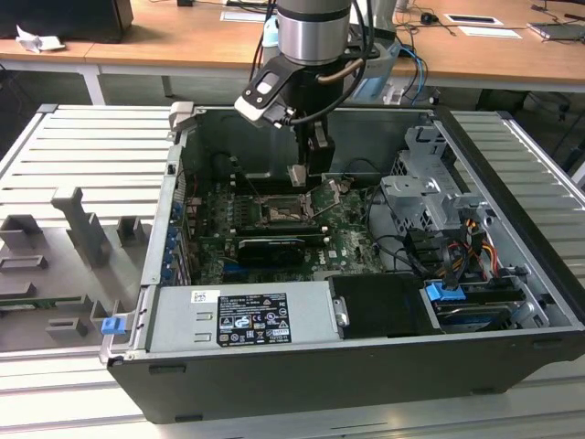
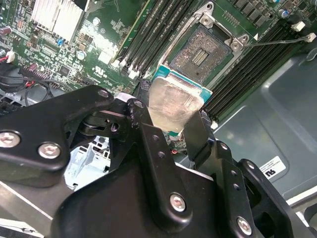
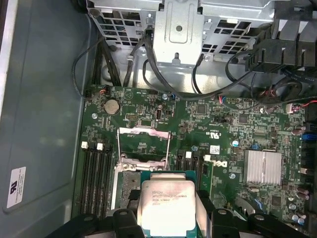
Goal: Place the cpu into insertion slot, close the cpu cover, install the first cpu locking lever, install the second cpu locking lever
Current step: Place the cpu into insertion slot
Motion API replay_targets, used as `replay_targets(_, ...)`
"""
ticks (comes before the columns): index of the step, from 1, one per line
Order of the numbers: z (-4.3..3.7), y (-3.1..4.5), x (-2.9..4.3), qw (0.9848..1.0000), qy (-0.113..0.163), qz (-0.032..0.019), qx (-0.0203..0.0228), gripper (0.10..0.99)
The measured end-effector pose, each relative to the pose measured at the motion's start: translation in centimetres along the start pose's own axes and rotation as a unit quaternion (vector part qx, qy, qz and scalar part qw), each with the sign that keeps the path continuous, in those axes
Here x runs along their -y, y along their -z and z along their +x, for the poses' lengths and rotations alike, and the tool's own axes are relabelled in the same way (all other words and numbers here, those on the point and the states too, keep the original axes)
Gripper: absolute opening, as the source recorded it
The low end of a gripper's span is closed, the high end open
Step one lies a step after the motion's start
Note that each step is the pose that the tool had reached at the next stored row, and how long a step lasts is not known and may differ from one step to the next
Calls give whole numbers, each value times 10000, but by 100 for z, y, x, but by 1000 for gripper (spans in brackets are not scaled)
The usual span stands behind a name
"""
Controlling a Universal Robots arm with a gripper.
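Gripper (image 2: pixel 171 121) is shown clamped on the cpu (image 2: pixel 174 101), which is held just above the slot (image 2: pixel 200 49) and not yet seated. The cover (image 3: pixel 144 144) is seen swung open beside the slot. Memory slots (image 3: pixel 94 173) flank it on both sides; cables (image 3: pixel 148 74) and a drive cage (image 3: pixel 178 25) lie beyond.

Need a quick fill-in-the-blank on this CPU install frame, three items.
The flat silvery-grey square cpu is ____ by the black gripper.
The square black-framed insertion slot is ____.
The thin silver-grey metal cpu cover stands ____.
Missing: held; empty; open.
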State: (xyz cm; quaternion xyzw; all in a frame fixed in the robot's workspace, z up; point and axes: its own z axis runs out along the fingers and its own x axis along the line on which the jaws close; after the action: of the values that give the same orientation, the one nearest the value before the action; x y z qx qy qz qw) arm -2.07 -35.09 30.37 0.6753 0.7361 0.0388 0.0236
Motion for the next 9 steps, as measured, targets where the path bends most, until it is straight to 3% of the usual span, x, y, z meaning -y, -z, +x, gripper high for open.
replay_targets(9, 0, -36, 3, 10000, -3, 0, 0, 522)
